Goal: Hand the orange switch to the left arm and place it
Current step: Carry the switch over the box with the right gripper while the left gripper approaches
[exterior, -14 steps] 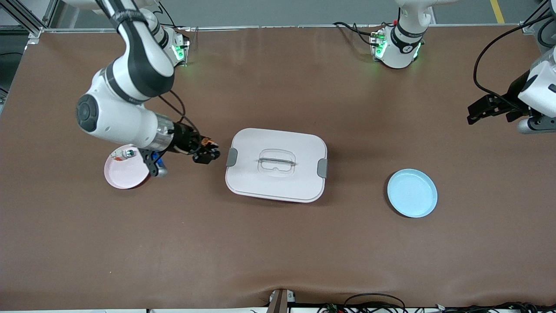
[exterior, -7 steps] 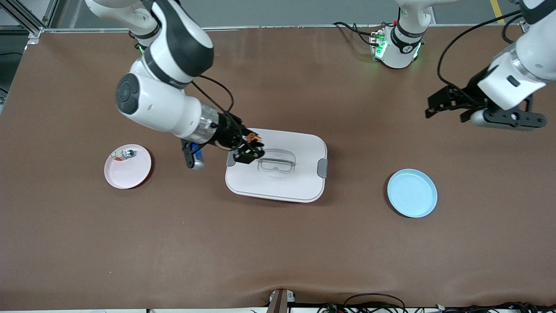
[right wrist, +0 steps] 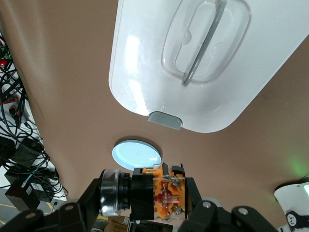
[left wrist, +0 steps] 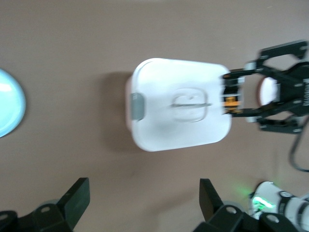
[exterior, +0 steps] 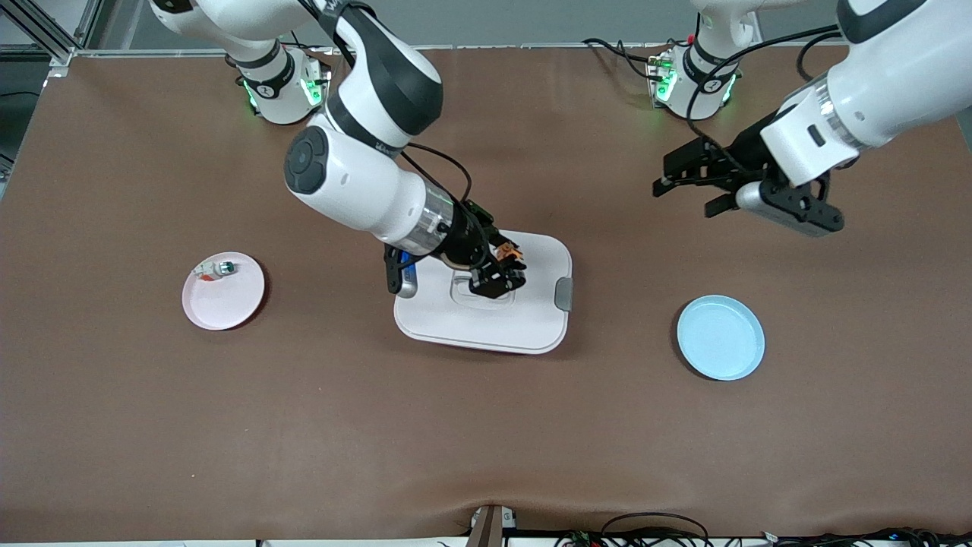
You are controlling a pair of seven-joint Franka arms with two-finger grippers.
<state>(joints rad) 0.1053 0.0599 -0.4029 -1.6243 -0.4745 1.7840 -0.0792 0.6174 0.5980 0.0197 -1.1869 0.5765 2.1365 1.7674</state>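
Observation:
The orange switch (exterior: 507, 251) is clamped in my right gripper (exterior: 503, 272), which hangs over the lid of the white box (exterior: 456, 319) by its recessed handle. In the right wrist view the switch (right wrist: 155, 195) shows its metal-ringed black barrel and orange rear block between the black fingers (right wrist: 72, 212), above the box lid (right wrist: 145, 72). My left gripper (exterior: 683, 194) is open and empty in the air, over bare table between the box and the left arm's base. Its wrist view shows the box (left wrist: 164, 125), the switch (left wrist: 231, 100) and its own wide-apart fingers (left wrist: 77, 198).
A pink plate (exterior: 228, 304) holding a small white part with a green button (exterior: 221, 267) lies toward the right arm's end. A light blue plate (exterior: 720, 338) lies toward the left arm's end. Grey latches (exterior: 563, 293) stick out from the box sides.
My right arm has carried the switch from beside the pink plate to over the box lid. My left arm has swung in from the table's end toward the box, still open.

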